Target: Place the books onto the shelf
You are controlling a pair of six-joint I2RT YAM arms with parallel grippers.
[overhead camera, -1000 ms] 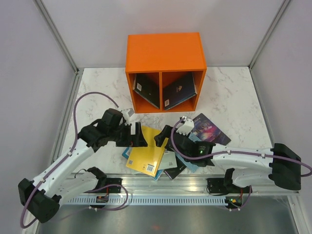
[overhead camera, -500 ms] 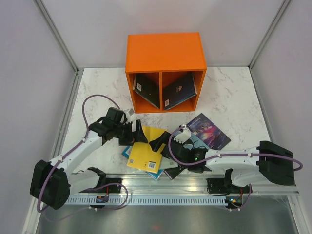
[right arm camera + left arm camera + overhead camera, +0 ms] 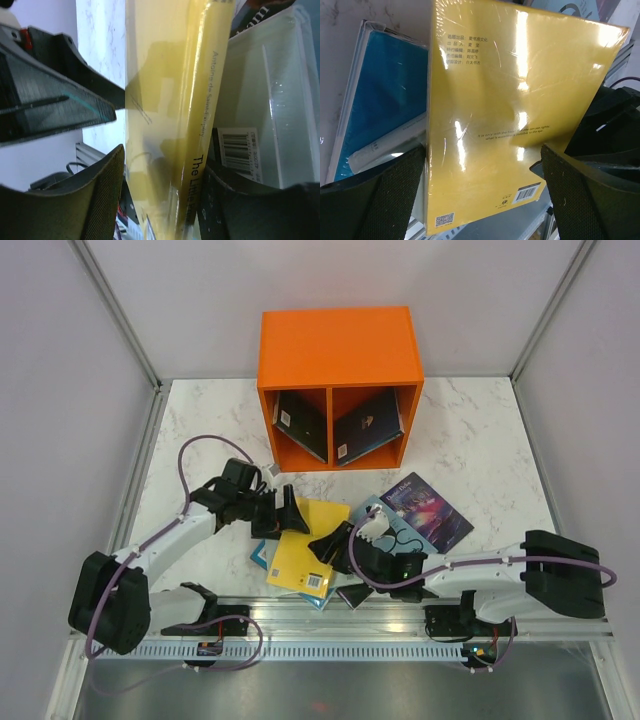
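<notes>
The orange shelf [image 3: 338, 350] stands at the back with one dark book [image 3: 300, 425] leaning in the left compartment and another [image 3: 368, 425] in the right. A yellow book [image 3: 303, 552] tops a loose pile near the front, over a teal book [image 3: 259, 553]. A purple-galaxy book [image 3: 430, 506] lies to the right. My right gripper [image 3: 333, 543] has both fingers against the yellow book's [image 3: 175, 100] spine edge. My left gripper [image 3: 285, 512] hangs open over the yellow cover's [image 3: 510, 115] far edge, fingers [image 3: 380, 200] wide apart and holding nothing.
A light blue book [image 3: 388, 523] and a pale wrapped book [image 3: 265, 100] lie under and beside the yellow one. The marble table [image 3: 200, 430] ends at a metal rail [image 3: 330, 648] just in front of the pile. The two grippers are close together over it.
My right gripper slid left along the pile and its jaws came in around the yellow book's spine. The left gripper moved right, over the yellow book's far edge, still open.
</notes>
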